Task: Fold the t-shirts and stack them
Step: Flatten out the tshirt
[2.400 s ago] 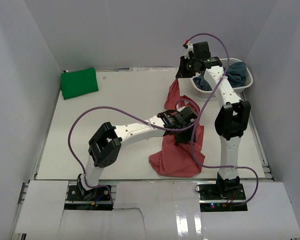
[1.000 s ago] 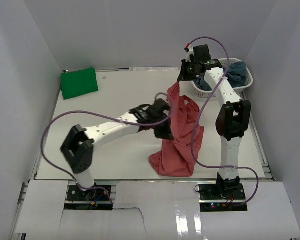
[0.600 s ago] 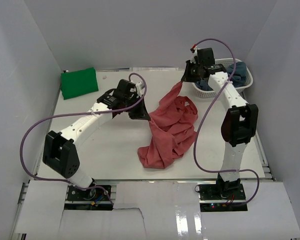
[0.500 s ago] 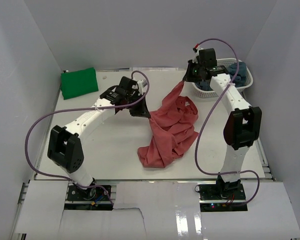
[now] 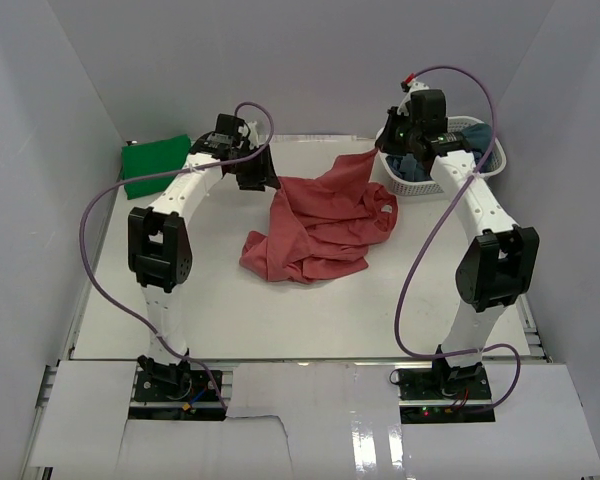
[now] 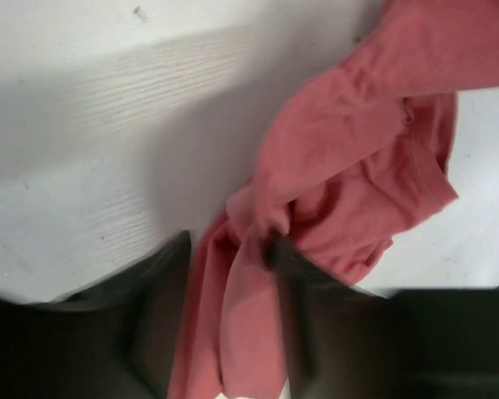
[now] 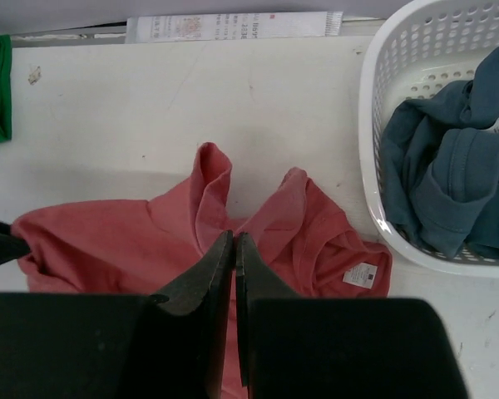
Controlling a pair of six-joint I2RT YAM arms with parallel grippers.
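Shirt (image 5: 320,225), salmon-red, lies across the far middle of the table (image 5: 180,290), long axis left to right, collar end rightward. The left fingers (image 6: 162,324) are letting go of its bunched left edge; the right fingers (image 7: 201,291) pinch its far right corner. Just right stands a basket (image 7: 368,166) of grey-blue shirts (image 7: 449,183); a green shirt (image 5: 157,167) lies far left.

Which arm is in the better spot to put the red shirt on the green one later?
Left, probably. The left fingers are letting go of the red shirt on the side nearer the green shirt; the right fingers hold its other end over by the basket.
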